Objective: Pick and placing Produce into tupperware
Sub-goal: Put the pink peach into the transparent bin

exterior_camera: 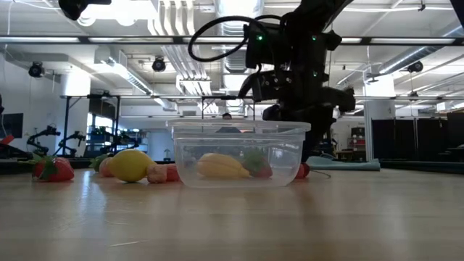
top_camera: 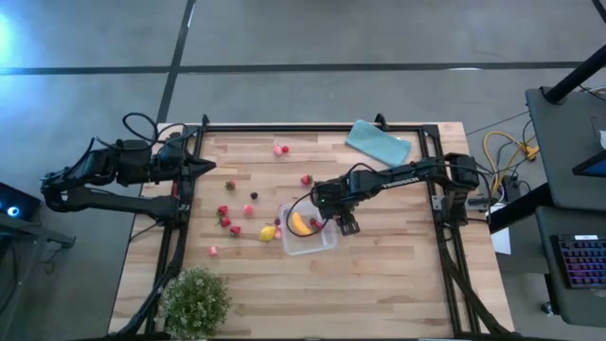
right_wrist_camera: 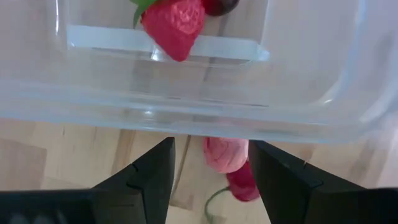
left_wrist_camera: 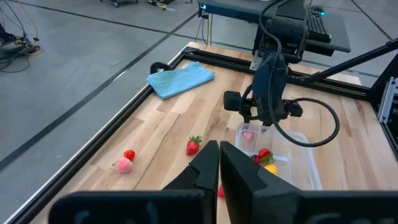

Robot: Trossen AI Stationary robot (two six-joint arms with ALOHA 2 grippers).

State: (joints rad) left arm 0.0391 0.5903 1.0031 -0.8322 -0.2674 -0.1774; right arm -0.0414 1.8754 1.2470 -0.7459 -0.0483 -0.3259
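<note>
While the right gripper [right_wrist_camera: 208, 163] hovers, fingers apart, at the tupperware [top_camera: 310, 230] rim mid-desk (left's together), that pink strawberry [right_wrist_camera: 226, 154] looks light, slick: pinch its middle.

the tupperware [right_wrist_camera: 186, 93] runs past the edges, its wall blurring a pink fruit [right_wrist_camera: 225, 153].

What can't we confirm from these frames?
- High view: the right gripper covers part of the tupperware, so its contents can't be counted.
- Low view: fruit behind the tupperware wall is blurred.
- Right wrist view: the pink piece is partly hidden by the rim.
- Left gripper idles, shut.
</note>
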